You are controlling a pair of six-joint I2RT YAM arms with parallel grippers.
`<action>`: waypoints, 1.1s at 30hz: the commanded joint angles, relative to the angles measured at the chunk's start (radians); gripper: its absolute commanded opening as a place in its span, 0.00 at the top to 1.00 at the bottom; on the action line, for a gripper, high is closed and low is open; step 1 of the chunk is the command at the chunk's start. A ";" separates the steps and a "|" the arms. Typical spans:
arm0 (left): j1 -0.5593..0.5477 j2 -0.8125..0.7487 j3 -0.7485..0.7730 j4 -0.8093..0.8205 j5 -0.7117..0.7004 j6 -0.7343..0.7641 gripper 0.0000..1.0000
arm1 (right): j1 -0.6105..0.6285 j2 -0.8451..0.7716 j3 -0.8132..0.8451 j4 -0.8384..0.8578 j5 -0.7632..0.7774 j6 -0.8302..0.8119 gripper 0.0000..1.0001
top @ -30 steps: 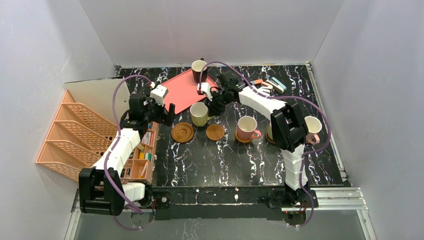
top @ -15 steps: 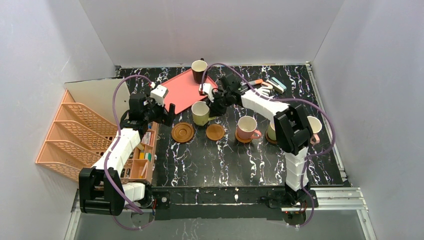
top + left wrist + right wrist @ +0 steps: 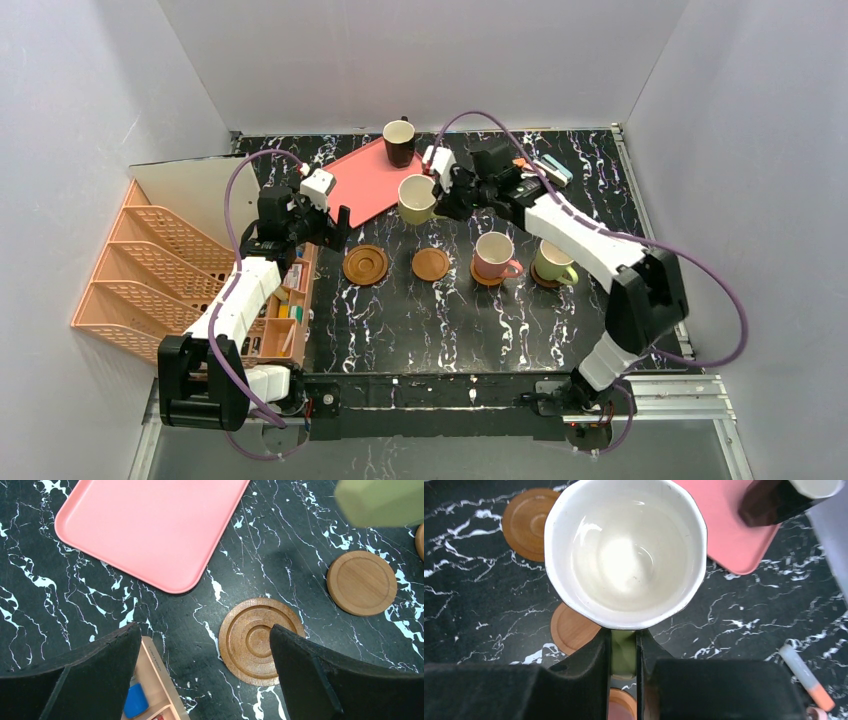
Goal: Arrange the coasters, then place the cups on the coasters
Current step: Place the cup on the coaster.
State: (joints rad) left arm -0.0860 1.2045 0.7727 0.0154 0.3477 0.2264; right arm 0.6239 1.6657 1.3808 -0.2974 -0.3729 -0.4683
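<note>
Two coasters lie bare on the dark marbled tabletop: a ringed coaster near the left side and a plain coaster just to its right, the two apart from each other. The right gripper has its jaws clamped on the handle of the yellow-green mug. It holds the mug upright and off the tabletop, beside the right edge of the pink tray. From the right wrist view the mug's cream inside faces the camera, with part of the plain coaster showing below its rim and the ringed coaster off to one side. In the left wrist view the mug's base is a blurred yellow-green shape in the upper right corner.

A dark brown mug stands at the far corner of the pink tray. To the right of the plain coaster, a pink mug sits on a coaster of its own, and a green mug sits on another beside it.

The left gripper hovers over the left part of the tabletop with its jaws wide apart and nothing between them. The ringed coaster lies below it, partly hidden by one finger. An orange organiser stands at the left of the tabletop.
</note>
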 commanded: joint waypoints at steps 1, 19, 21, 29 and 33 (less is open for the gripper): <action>0.010 -0.004 -0.017 0.013 0.008 -0.004 0.02 | 0.001 -0.170 -0.040 0.168 0.029 0.064 0.99; 0.015 0.003 -0.017 0.014 0.003 0.001 0.02 | 0.007 -0.288 -0.229 0.120 0.057 0.146 0.99; 0.015 0.003 -0.017 0.014 0.005 0.002 0.02 | 0.009 -0.277 -0.242 0.125 0.072 0.141 0.99; 0.018 -0.002 -0.018 0.011 0.001 0.004 0.02 | 0.032 -0.221 -0.273 0.154 0.092 0.128 0.99; 0.020 -0.002 -0.021 0.018 0.009 0.002 0.02 | 0.048 -0.201 -0.278 0.160 0.108 0.122 0.99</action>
State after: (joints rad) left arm -0.0738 1.2068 0.7631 0.0223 0.3473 0.2260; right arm 0.6552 1.4769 1.0817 -0.2619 -0.2619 -0.3439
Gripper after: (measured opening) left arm 0.981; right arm 0.243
